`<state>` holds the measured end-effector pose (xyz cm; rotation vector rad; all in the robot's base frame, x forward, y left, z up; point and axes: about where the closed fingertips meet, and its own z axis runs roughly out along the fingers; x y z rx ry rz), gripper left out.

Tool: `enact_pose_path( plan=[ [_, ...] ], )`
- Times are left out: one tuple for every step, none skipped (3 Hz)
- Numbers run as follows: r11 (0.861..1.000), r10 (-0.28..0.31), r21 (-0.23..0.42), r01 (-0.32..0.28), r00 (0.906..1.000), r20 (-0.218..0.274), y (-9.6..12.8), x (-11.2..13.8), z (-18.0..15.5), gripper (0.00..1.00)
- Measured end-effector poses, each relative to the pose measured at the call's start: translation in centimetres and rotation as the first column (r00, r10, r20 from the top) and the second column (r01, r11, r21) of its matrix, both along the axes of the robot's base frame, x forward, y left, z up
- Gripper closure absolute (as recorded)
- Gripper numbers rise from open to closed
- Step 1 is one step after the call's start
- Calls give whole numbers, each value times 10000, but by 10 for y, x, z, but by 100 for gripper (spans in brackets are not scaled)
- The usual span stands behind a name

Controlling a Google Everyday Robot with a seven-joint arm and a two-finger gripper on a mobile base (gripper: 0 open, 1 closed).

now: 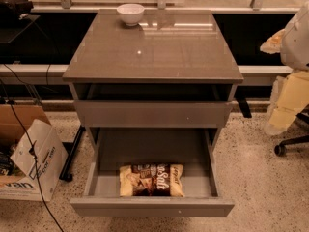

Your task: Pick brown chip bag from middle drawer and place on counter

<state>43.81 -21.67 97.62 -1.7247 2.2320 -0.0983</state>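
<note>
Dim and warm, amber-tinted throughout. Lit from above and from the far side: broad streaks of glare on the far part of the glossy worktop (pixel 154 57), plus one pinpoint glint near its middle. Brightest at the white bowl (pixel 130 13) near the back edge. Deep shadow under the worktop's overhang and in the slot below it. Near black along the back on both sides. Softer shade inside the open drawer (pixel 152 149), with enough light on the chip bag (pixel 152 180) for its large lettering. Washed pale at the right edge, around the hand (pixel 273 41) beside the worktop's near right corner.

Grey drawer (pixel 152 207), brown-and-yellow chip bag (pixel 151 180)
</note>
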Motion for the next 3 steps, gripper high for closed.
enact_pose_path(
  plan=[
    [10000, -8, 18, 8, 10000, 37, 0, 0, 1, 0],
    [9992, -182, 365, 177, 9998, 127, 12, 6, -13, 0],
    [9931, -404, 1104, 392, 9991, 88, 27, 15, -38, 0]
  ],
)
